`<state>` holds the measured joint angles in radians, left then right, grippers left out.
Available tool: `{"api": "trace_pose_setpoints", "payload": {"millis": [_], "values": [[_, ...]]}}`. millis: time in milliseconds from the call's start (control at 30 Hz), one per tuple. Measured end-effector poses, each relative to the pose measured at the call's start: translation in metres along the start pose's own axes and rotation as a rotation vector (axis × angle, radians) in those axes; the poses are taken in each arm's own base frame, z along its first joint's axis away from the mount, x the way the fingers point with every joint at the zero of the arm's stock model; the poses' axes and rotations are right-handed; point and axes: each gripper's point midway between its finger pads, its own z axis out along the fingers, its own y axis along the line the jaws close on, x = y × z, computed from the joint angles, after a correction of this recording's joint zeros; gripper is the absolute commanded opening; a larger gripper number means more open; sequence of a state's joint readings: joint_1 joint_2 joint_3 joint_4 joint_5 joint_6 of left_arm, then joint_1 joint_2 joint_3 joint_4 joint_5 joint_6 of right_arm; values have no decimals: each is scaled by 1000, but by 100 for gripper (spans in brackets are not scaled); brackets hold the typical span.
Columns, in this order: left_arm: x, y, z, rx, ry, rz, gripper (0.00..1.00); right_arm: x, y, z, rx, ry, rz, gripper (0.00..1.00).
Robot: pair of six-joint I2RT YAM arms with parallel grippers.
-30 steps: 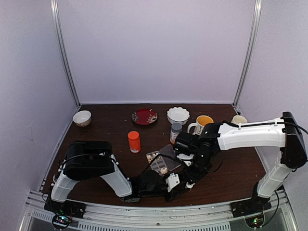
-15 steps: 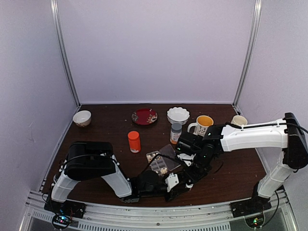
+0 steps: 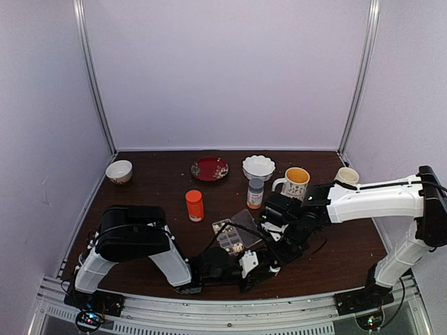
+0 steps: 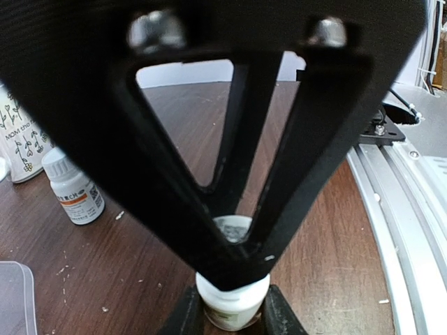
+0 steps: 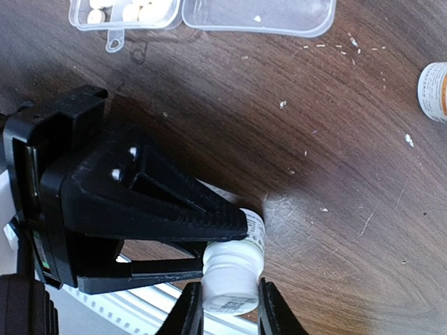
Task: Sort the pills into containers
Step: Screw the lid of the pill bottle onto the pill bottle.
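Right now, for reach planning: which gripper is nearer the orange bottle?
Left, barely: left gripper and right gripper clamp one small white bottle, left toward the orange bottle.

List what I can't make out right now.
- Left wrist: the right end effector blocks most of the white bottle.
- Right wrist: the pill box is cut off by the top edge, so the pills can't be counted.
- Top view: the bottle is too small and crowded to show the grip.

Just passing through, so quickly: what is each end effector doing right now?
Left end effector: closed on the small white bottle.
Right end effector: closed on the other end of the same bottle.
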<state>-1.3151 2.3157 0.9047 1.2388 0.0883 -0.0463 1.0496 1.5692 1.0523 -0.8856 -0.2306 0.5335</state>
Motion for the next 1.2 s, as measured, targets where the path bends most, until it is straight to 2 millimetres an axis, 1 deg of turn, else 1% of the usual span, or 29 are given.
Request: {"api": "trace_pose_setpoints", "payload": {"millis": [67, 433, 533, 633, 867, 1000, 1100, 1133, 1200], "values": [[0, 0, 0, 1, -5, 0, 26, 0, 0, 0, -10, -17, 13, 21], [0, -1, 0, 9, -8, 0, 12, -1, 0, -1, -18, -30, 42, 22], [0, -1, 0, 14, -8, 0, 11, -1, 0, -1, -22, -37, 42, 23], [-1, -2, -1, 22, -10, 5, 10, 0, 0, -2, -23, -50, 28, 21], [0, -5, 0, 53, -4, 3, 9, 1, 1, -1, -28, -85, -58, 22], [0, -5, 3, 65, 4, 2, 9, 3, -1, -1, -22, -79, -57, 24], [1, -6, 4, 67, 10, 1, 7, 3, -1, -1, -18, -76, -49, 22], [1, -6, 4, 68, 14, 0, 7, 3, -2, 0, -15, -75, -40, 24], [2, -6, 5, 69, 20, -2, 6, 4, -2, 0, -11, -73, -15, 26]]}}
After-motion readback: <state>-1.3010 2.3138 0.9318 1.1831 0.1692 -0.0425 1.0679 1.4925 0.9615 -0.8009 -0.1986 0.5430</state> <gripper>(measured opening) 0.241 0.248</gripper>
